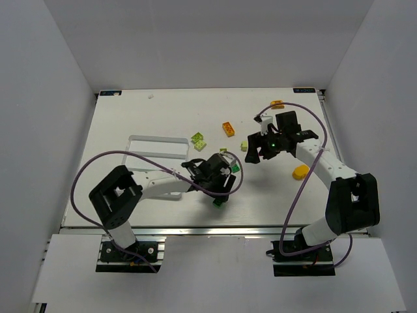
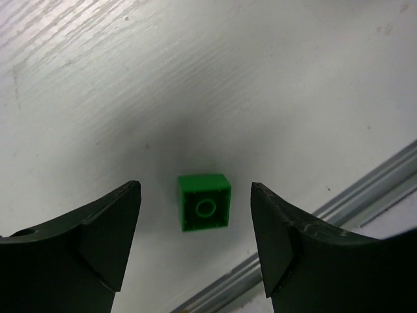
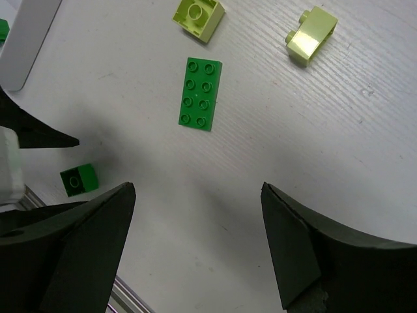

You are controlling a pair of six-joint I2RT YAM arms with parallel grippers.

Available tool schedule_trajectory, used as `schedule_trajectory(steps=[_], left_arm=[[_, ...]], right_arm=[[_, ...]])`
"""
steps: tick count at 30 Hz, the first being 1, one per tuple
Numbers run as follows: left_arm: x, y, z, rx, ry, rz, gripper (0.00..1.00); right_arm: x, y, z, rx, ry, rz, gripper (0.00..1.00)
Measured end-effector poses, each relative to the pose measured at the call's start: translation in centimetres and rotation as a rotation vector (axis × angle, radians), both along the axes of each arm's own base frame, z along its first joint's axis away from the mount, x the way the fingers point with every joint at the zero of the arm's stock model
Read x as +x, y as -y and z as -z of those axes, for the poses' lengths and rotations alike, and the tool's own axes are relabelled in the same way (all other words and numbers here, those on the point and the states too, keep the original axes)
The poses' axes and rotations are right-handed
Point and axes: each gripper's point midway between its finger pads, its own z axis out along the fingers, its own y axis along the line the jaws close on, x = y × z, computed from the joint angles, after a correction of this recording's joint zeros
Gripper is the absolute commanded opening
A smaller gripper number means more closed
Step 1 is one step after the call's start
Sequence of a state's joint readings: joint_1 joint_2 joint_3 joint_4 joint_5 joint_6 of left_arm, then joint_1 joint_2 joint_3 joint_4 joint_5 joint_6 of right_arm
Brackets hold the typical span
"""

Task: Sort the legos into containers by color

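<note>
A dark green square brick lies upside down on the table between the fingertips of my open left gripper, untouched. From above, that brick sits just below the left gripper. My right gripper is open and empty above bare table; from above it is right of centre. Ahead of it lie a dark green flat plate and two lime bricks. The white tray lies left of centre, partly hidden by my left arm.
An orange brick, a lime brick, a small orange piece and a rounded yellow-orange piece lie scattered. The table's metal front rail runs close in front of the green brick. White walls surround the table.
</note>
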State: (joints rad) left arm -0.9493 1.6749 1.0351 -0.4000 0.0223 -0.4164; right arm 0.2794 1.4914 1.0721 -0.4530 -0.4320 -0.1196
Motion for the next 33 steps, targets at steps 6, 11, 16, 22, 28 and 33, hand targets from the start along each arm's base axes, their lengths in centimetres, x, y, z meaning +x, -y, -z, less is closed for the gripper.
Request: schedule_trajectory(steps=[6,11,16,22,28,33], left_arm=[[0.2,1.3,1.1,0.079,0.052,0.022,0.77],[0.1,1.6,1.7,0.141,0.076,0.022,0.74],[-1.1,0.6,2.9,0.222,0.067,0.024,0.7],[-1.8,0.6,3.0,0.236,0.066,0.005,0.4],[-1.6,0.0,2.9,0.241,0.065,-0.062,0.17],[-0.8,-3.4,0.6,0.208,0.09,-0.2,0.15]], right_arm=[[-0.2,0.5,0.0,0.013,-0.02,0.002,0.83],[0.0,1.0,0.0,0.02,-0.019,0.01,0.83],[0.2,1.4,0.0,0.02,-0.019,0.018,0.83],[0.3,1.6,0.0,0.02,-0.019,0.024,0.79],[0.3,1.7,0.3,0.01,-0.015,0.008,0.76],[0.3,1.8,1.9,-0.02,-0.026,-0.035,0.74]])
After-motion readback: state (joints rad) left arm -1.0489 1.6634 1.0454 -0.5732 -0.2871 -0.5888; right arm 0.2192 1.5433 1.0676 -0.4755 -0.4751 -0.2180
